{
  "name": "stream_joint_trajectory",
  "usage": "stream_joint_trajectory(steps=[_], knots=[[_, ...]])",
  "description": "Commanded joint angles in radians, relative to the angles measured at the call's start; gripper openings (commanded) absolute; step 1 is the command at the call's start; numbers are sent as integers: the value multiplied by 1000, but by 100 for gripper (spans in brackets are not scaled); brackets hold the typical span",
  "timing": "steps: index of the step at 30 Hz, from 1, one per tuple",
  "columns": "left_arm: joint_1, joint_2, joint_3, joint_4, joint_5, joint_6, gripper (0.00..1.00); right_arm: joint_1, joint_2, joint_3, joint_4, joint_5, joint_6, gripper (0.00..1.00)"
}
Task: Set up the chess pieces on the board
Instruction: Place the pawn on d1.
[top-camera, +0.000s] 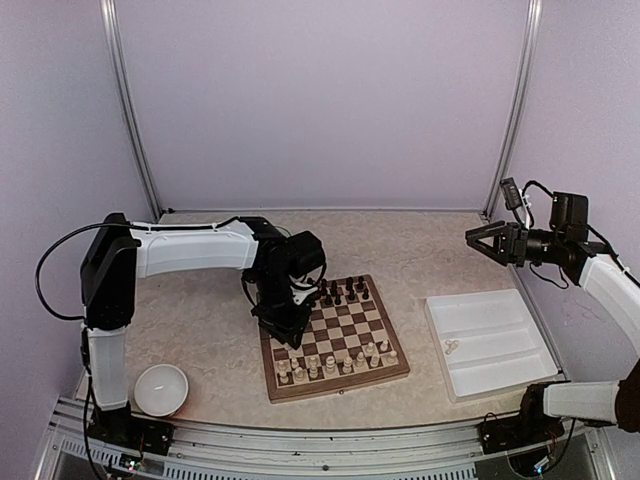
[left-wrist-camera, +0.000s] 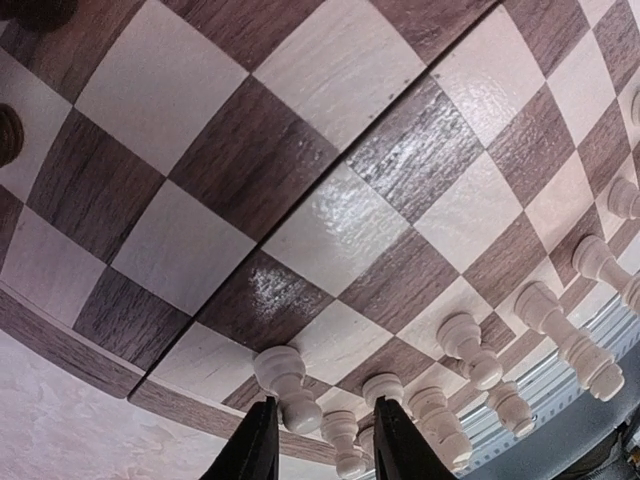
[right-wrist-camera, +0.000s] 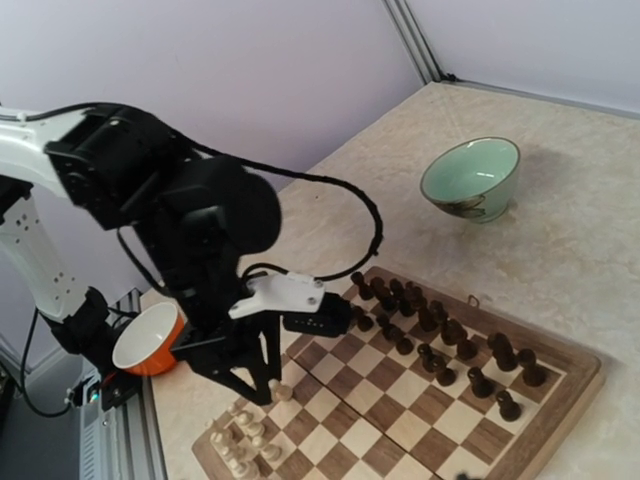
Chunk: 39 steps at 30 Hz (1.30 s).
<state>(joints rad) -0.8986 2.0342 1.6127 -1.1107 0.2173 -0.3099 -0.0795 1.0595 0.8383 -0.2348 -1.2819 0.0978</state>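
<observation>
While the left tool (left-wrist-camera: 325, 408) gapes, one board (top-camera: 345, 332) and one tray (top-camera: 500, 335) lie apart.

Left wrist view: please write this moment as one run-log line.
left gripper: open, low over cream pieces at board edge | right gripper: open, empty, raised clear of board

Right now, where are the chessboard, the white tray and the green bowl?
Chessboard (top-camera: 348, 330): overhead view, on a bare square mid-board.
White tray (top-camera: 505, 340): overhead view, on its bare floor.
Green bowl (right-wrist-camera: 470, 175): right wrist view, on its inner wall.
</observation>
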Motion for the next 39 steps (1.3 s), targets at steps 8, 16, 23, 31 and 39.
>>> stream_joint_trajectory(steps=[8, 16, 23, 31, 39], knots=[[-105, -114, -35, 50, -273, -55, 37, -9, -10, -13, 25, -25, 16, 57], [-109, -108, -73, 69, -320, -67, 36, -14, -25, -20, 26, -27, 19, 56], [-93, -97, -98, 109, -275, -54, 32, -19, -27, -25, 28, -31, 17, 57], [-83, -71, -100, 109, -261, -48, 21, -21, -29, -31, 31, -34, 13, 56], [-81, -53, -105, 100, -249, -41, 23, -23, -29, -36, 36, -37, 14, 56]])
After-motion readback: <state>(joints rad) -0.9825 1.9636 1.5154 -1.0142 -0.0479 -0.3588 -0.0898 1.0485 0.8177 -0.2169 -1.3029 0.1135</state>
